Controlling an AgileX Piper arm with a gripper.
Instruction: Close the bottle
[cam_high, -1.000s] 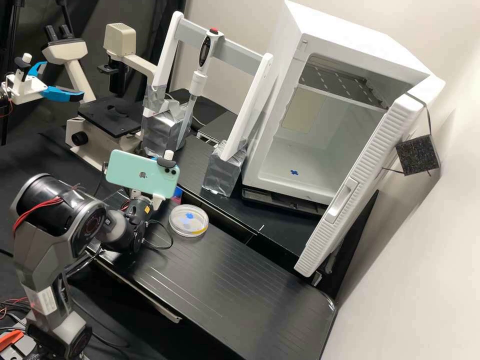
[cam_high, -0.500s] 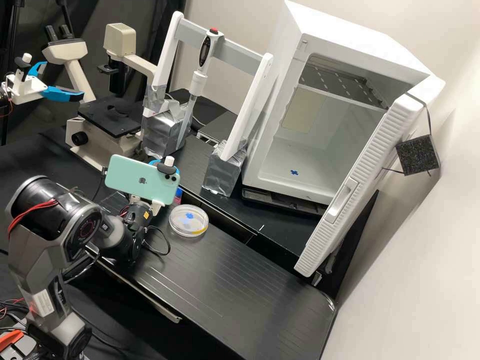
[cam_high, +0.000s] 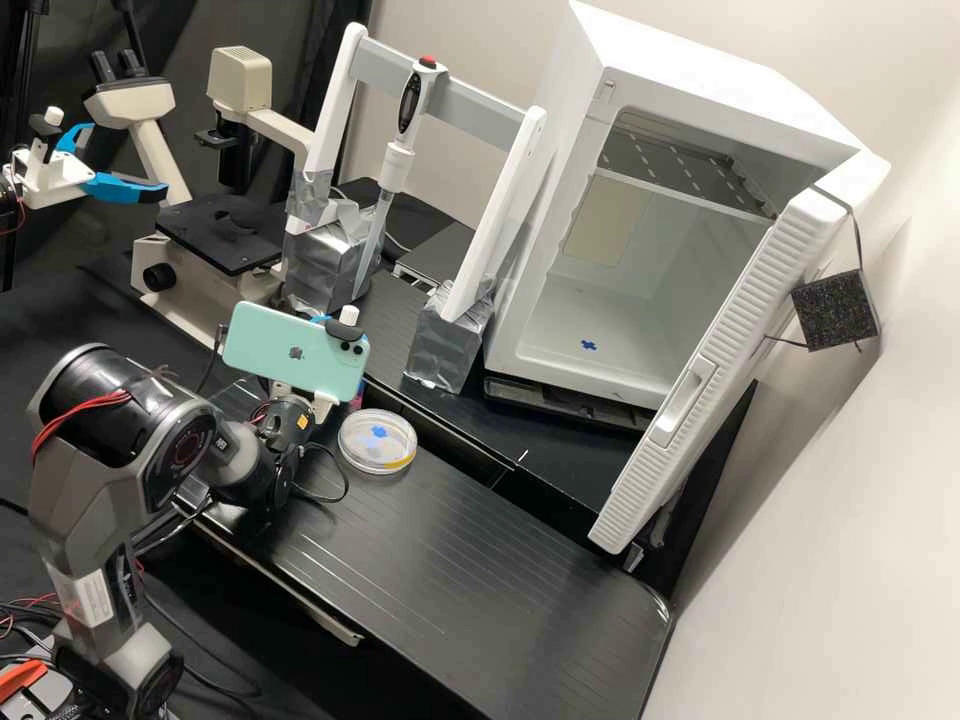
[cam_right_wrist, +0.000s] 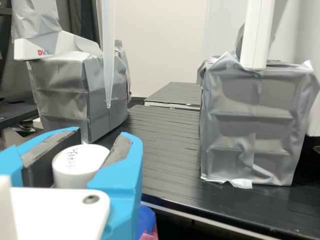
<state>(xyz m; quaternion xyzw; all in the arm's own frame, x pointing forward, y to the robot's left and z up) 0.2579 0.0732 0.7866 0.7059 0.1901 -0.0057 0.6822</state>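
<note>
- Wrist view: a white cap (cam_right_wrist: 77, 164) is pinched between the padded blue fingers of the gripper (cam_right_wrist: 103, 134), parted only by the cap's width, on the arm's side of the pipette stand (cam_right_wrist: 257, 37).
- Wrist view: seating on the bottle cannot be told; the cap is best kept level, pressed lightly and turned evenly, with any binding eased back.
- High view: by the wrist, on the stand's arm side, slack should be left in the looped cable (cam_high: 345, 485) during turning.

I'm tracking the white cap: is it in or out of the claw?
In: the wrist view shows the cap between the pads of the claw.
</note>
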